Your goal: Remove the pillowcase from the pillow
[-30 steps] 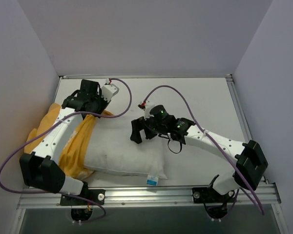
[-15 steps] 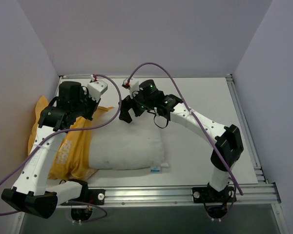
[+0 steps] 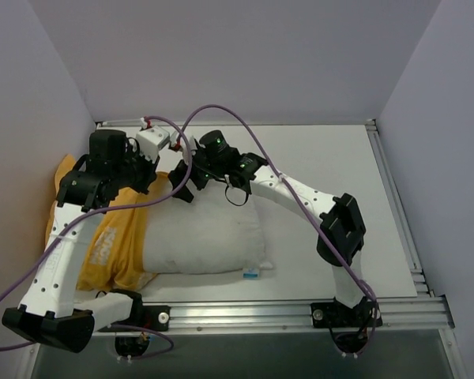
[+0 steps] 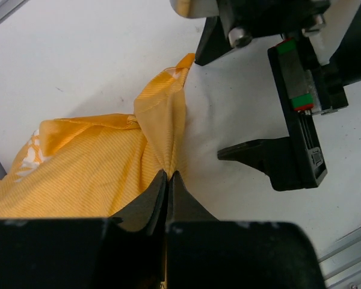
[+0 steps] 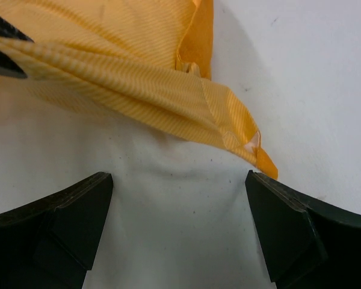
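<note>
Plainly, the pillow (image 3: 209, 237) lies along the near edge of the worktop (image 3: 324, 166), left of centre, with its small blue-and-white tag (image 3: 251, 274) at the near edge. The pillowcase (image 3: 110, 249) is bunched over the pillow's left end, close to the left edge of the worktop and the wall (image 3: 39, 126) beside it. A narrow strip of it runs along the pillow's far side.

The left tool (image 4: 169, 176) is clamped tight on a pinched fold of the pillowcase (image 4: 90, 156), and the cloth rises from it to a pointed corner. The right tool (image 5: 177, 180) is spread wide and holds nothing. It straddles bare white pillow (image 5: 168, 253), and the orange corner ends just beside one of its fingers (image 5: 283, 229).

Both tools crowd the same spot at the pillow's far-left corner, near each other. The left arm (image 3: 59, 253) crosses above the bunched pillowcase and hides part of it. The right arm (image 3: 300, 193) slants over the pillow's far-right side. Purple cables (image 3: 221, 109) loop above both wrists, and a metal rail (image 3: 261, 312) runs along the near edge.
</note>
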Controlling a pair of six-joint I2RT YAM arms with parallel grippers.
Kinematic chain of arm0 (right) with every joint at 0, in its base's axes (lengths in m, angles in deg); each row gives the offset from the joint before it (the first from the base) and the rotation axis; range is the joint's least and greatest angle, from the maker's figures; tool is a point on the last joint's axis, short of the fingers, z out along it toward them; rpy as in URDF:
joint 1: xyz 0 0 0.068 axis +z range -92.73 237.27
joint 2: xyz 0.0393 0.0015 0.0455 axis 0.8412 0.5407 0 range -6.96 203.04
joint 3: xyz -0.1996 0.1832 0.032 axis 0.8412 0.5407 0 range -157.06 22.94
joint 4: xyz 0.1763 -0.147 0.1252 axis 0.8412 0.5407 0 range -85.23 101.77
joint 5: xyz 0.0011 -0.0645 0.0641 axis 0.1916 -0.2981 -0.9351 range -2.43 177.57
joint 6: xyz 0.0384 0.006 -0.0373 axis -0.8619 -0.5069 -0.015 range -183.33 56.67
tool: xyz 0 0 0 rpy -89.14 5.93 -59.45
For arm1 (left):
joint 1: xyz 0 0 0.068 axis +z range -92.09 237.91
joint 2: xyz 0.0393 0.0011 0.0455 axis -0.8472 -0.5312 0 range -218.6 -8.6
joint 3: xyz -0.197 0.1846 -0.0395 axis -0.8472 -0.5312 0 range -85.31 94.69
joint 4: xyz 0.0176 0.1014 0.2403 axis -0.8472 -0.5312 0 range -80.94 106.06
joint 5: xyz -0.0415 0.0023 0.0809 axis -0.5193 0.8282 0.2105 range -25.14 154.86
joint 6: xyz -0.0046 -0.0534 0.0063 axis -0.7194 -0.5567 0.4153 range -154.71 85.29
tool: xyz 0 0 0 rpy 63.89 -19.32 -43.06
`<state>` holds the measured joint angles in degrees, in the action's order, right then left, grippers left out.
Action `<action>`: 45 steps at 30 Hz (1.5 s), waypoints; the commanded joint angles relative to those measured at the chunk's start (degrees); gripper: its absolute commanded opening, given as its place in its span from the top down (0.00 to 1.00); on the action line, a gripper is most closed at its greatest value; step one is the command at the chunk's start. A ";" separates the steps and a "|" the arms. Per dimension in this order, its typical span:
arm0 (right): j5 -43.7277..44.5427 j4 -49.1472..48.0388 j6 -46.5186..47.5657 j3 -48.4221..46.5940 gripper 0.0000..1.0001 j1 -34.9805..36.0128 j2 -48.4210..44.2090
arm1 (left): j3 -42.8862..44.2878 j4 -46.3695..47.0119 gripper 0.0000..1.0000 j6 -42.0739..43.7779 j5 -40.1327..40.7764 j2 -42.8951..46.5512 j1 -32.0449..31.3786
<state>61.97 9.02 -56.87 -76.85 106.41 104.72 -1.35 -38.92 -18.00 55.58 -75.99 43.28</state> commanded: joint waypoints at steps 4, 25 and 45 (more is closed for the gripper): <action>0.39 1.10 3.12 -7.79 0.00 -0.01 2.83 | 7.88 5.59 0.98 -2.21 -3.91 2.27 0.75; 3.55 -10.40 -2.68 31.57 0.00 5.08 -11.39 | -0.73 12.17 0.98 -2.91 10.77 1.21 4.17; 9.77 -8.04 -10.06 36.68 1.00 9.31 -3.39 | -7.22 16.21 0.98 -1.16 11.47 -0.19 9.35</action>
<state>68.44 -16.27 -67.10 -43.71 115.09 99.61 -8.74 -34.90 -20.84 62.90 -76.30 49.75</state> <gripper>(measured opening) 0.086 0.037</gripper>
